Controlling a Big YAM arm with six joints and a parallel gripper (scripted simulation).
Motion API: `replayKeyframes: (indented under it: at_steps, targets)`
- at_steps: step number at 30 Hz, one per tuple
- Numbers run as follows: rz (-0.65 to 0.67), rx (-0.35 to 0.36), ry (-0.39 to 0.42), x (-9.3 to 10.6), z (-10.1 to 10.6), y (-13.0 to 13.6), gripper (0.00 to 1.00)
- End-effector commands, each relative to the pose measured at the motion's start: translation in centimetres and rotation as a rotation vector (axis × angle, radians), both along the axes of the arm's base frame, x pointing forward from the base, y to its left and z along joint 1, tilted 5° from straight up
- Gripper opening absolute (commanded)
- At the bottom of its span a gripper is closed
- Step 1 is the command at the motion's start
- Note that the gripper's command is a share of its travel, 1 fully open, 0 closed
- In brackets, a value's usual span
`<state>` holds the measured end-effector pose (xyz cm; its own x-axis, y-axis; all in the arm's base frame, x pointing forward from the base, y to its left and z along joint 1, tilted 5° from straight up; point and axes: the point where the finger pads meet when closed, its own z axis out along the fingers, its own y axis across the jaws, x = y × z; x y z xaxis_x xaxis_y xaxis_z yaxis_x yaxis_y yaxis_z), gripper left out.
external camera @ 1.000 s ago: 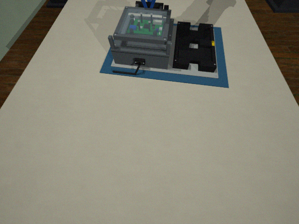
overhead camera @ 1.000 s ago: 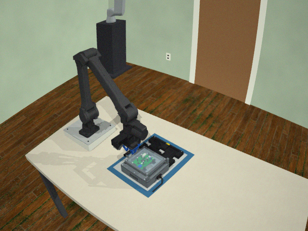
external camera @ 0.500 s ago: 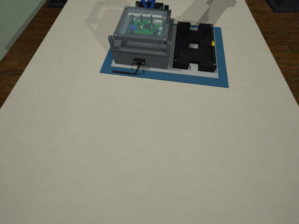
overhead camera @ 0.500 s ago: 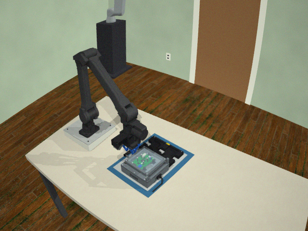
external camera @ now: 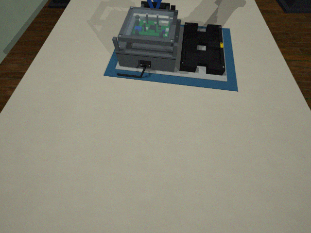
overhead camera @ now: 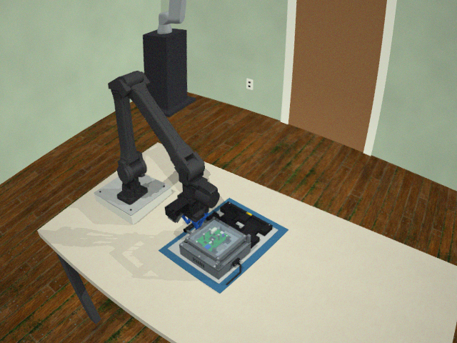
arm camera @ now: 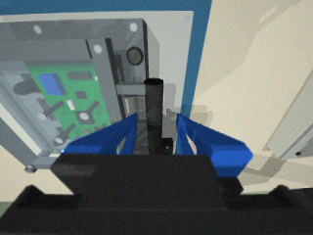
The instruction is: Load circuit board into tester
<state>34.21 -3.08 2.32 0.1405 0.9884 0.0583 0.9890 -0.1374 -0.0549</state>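
Observation:
The grey tester (overhead camera: 216,247) stands on the blue mat, and its clear lid lies down over the green circuit board (overhead camera: 213,238). The board also shows through the lid in the exterior view (external camera: 150,27) and in the wrist view (arm camera: 68,98). The lid's black handle rod (arm camera: 154,115) sticks out from the lid's edge toward the arm. My gripper (arm camera: 156,117) (overhead camera: 193,220) is open, with one blue finger on each side of the handle and a gap to it on both sides. It shows at the tester's near-arm edge. I cannot tell whether the latch hook sits over the lid.
The black tray (overhead camera: 245,219) lies beside the tester with both pockets empty; it also shows in the exterior view (external camera: 202,48). A black cable (external camera: 135,72) runs out of the tester's side onto the mat. The arm's base plate (overhead camera: 131,195) stands at the table's far left.

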Motion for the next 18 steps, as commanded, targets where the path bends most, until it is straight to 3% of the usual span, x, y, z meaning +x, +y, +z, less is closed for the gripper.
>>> replayKeyframes:
  at_steps: [1, 18]
  targets:
    - [0.011, -0.009, -0.073, 2.7, 2.8, -0.1, 0.48]
    - [0.004, -0.010, -0.073, 2.7, 5.8, -0.7, 0.48]
